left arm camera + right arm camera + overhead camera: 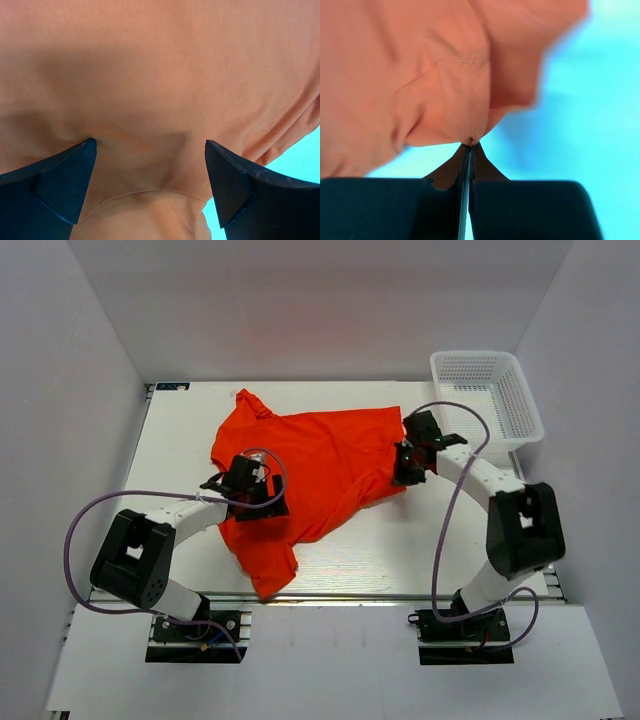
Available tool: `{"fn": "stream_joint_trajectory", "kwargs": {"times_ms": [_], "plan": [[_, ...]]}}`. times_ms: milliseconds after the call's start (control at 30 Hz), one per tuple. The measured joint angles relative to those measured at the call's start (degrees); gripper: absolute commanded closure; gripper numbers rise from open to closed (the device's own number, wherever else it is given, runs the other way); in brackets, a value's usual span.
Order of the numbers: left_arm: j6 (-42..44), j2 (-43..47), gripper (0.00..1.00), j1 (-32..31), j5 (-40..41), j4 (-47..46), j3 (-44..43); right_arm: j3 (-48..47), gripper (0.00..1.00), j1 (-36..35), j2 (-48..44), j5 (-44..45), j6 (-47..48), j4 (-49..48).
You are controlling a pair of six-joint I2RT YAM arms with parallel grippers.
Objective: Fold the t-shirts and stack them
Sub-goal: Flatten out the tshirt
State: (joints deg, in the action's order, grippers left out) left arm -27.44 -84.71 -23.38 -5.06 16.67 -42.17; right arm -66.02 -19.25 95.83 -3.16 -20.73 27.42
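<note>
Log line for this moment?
left claw: open, over orange-red t-shirt | right claw: shut on t-shirt edge | t-shirt: spread on table, unfolded | white mesh basket: far right corner

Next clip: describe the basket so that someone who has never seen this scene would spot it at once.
Find the white table and go to its far right corner, beyond the right hand, which pinches the orange-red t-shirt. The basket stands there: the only rigid, white, mesh-walled rectangular tub, unlike the soft cloth spread beside it.

Overhead view faces down; both wrist views (very close) share the t-shirt (pixel 320 460).
</note>
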Motion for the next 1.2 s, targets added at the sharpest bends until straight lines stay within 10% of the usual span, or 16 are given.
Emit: {"fn": "stream_joint_trajectory", "kwargs": {"times_ms": [400, 433, 500, 533, 1200], "plan": [[-0.94, 1.33, 0.0, 0.02, 1.68, -0.17, 1.29, 19.8, 1.0, 4.61, -11.63, 16.76, -10.73, 22.27], [-1.05, 1.33, 0.0, 0.02, 1.62, -0.13, 1.29, 21.22, 0.9, 5.07, -12.0, 17.11, -12.0, 23.15], [-1.14, 1.33, 0.0, 0.0, 1.42, -0.13, 1.29, 23.12, 0.31, 5.81, -12.74, 17.53, -13.51, 23.76], [-1.07, 1.33, 0.0, 0.02, 1.51, -0.02, 1.29, 23.65, 0.27, 6.21, -12.94, 18.45, -13.7, 23.91], [3.26, 4.15, 0.0, 0.42, -3.08, 1.57, 2.36, 17.09, 0.22, 7.58, -19.5, 10.62, -3.89, 8.59]]}}
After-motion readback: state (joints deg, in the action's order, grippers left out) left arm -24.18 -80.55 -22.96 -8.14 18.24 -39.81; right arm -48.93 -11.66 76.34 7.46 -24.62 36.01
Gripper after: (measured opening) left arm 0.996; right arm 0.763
